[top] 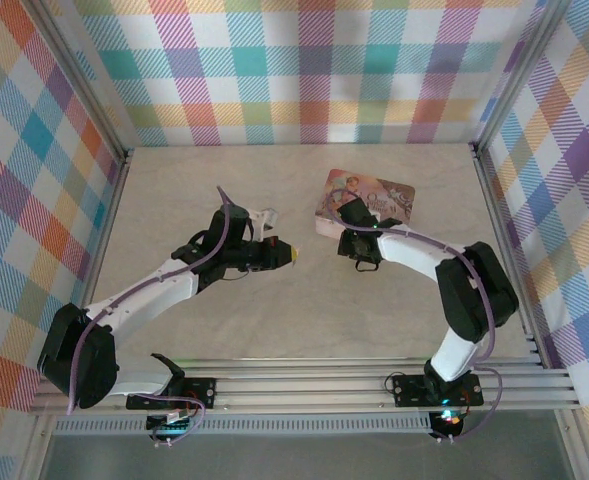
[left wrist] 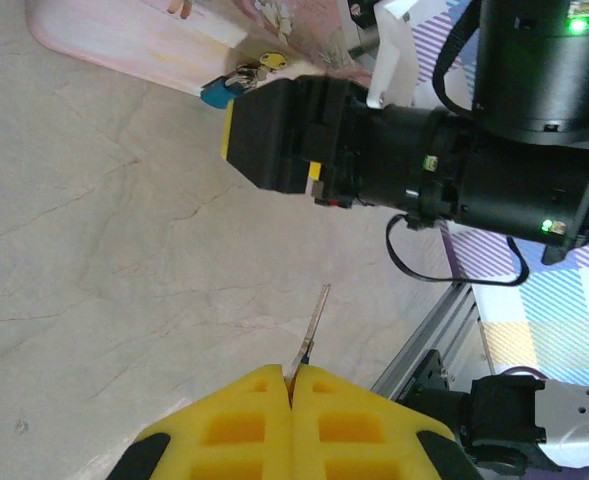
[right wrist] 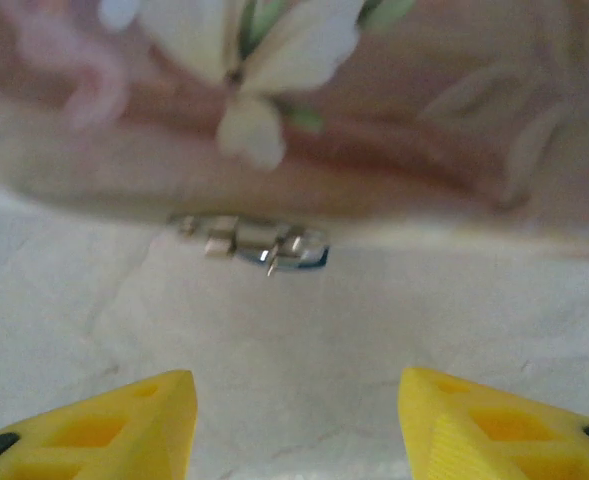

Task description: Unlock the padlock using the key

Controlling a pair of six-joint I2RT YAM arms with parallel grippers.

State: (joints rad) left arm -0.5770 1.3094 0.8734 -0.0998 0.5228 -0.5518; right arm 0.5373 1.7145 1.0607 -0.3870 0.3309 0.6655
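One key (left wrist: 316, 315): clamped between the closed jaws of the left gripper (left wrist: 292, 375), with the blade projecting toward 12 o'clock in the left wrist view.
Progress, done: key pick-up is judged complete.
Padlock (right wrist: 254, 245): hangs from the clasp on the near side of the floral box (top: 384, 195). It is at 11 o'clock from the key tip in the left wrist view. No gripper holds it.
Right gripper (right wrist: 294, 405): jaws apart with nothing between them. The padlock is at 12 o'clock, just ahead of the fingertips.
Shackle state: too blurred to tell.
Progress, left (judgement): secure the padlock, line the key up with the keyway, insert, turn, and free the shackle. Most of the task remains.
Count: arms, two; grippers, two; keys, one; padlocks, one; boxes, one.
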